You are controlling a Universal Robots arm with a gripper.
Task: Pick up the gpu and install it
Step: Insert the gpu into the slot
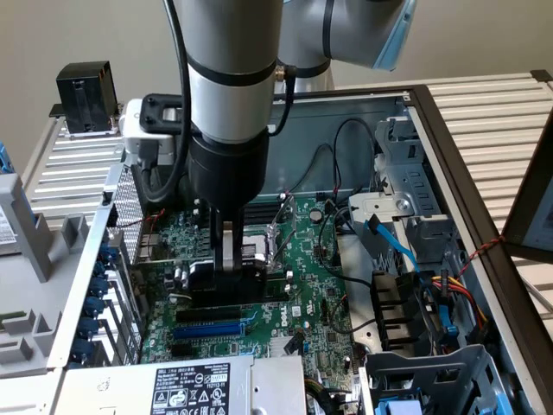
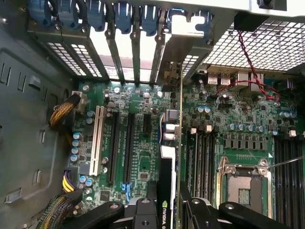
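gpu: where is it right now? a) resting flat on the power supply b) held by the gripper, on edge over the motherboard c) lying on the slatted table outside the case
b: the gripper is closed on the gpu, which stands on edge over the motherboard inside the open computer case.

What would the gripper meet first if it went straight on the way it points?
Likely the motherboard, and the graphics card it holds would touch it before the gripper does. The gap between them is unclear.
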